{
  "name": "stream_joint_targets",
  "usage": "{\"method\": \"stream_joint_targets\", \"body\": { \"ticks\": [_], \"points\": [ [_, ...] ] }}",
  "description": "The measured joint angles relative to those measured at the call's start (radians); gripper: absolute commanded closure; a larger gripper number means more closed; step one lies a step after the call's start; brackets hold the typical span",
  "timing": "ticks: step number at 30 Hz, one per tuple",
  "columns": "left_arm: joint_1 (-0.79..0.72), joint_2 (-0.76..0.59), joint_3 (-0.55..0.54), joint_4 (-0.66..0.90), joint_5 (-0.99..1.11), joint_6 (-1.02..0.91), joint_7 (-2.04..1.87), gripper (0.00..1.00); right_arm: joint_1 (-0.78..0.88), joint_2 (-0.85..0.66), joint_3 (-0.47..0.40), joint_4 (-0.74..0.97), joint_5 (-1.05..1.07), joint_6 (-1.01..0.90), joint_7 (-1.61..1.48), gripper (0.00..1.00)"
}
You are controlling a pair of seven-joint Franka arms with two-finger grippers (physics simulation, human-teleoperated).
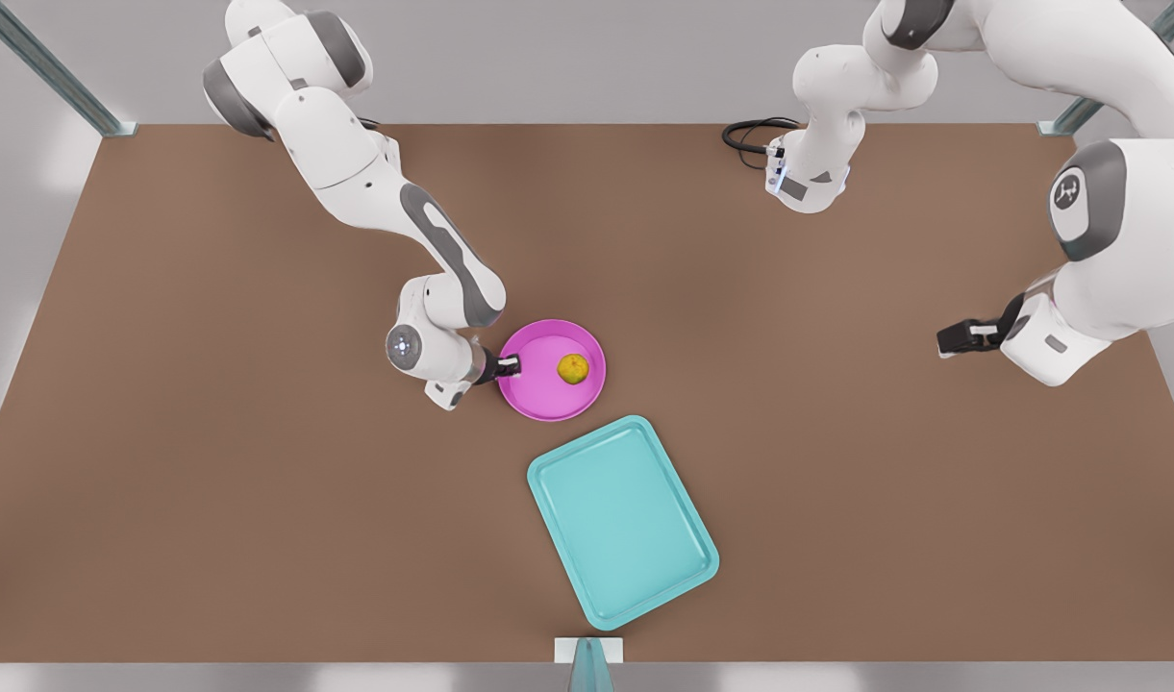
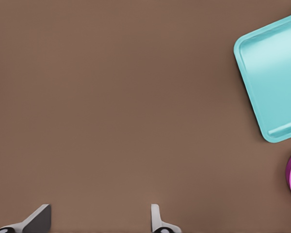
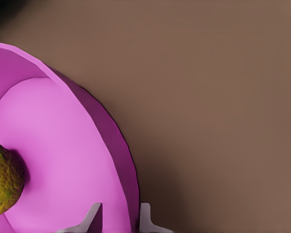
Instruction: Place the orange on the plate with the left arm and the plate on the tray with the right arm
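The right gripper [image 1: 512, 364] pinches the plate [image 1: 538, 394] rim beside the orange [image 1: 573, 368]; the left gripper [image 1: 944, 342] waits spread wide, well apart.

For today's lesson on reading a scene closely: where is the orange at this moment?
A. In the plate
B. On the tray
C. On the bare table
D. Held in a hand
A: the orange lies inside the plate, whose rim the right hand straddles; the tray lies apart; the left hand waits open.

Simulated lab: bare brown tabletop [image 1: 212, 432]
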Motion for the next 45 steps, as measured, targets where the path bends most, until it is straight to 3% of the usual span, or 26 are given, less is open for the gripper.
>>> {"method": "stream_joint_targets", "body": {
  "ticks": [5,13,19,28,35,37,42,45],
  "points": [
    [-0.005,-0.004,-0.004,-0.002,-0.015,-0.02,0.012,0.0,0.003,-0.001,0.0,0.013,0.001,-0.012,-0.009,0.78],
    [-0.006,-0.006,-0.005,-0.004,-0.019,-0.037,0.024,0.0,-0.009,-0.013,0.001,0.075,0.01,-0.041,-0.023,0.79],
    [-0.006,-0.014,-0.005,-0.006,-0.019,-0.044,0.03,0.0,-0.054,0.032,-0.001,0.291,0.043,-0.14,-0.026,0.79],
    [-0.008,-0.015,-0.005,-0.005,-0.019,-0.059,0.035,0.0,-0.049,0.425,-0.002,0.882,0.044,-0.206,0.008,0.79],
    [-0.007,-0.014,-0.005,-0.005,-0.018,-0.062,0.038,0.0,-0.032,0.574,-0.001,1.093,0.042,-0.213,0.045,0.79],
    [-0.007,-0.015,-0.005,-0.004,-0.018,-0.063,0.038,0.0,-0.024,0.594,0.0,1.118,0.039,-0.214,0.058,0.0],
    [-0.008,-0.014,-0.005,-0.005,-0.018,-0.063,0.038,0.0,-0.005,0.59,-0.005,1.114,0.034,-0.209,0.089,0.0],
    [-0.007,-0.013,-0.005,-0.006,-0.018,-0.064,0.038,0.0,-0.014,0.514,-0.126,1.148,0.025,-0.35,0.103,0.0]
  ]
}}
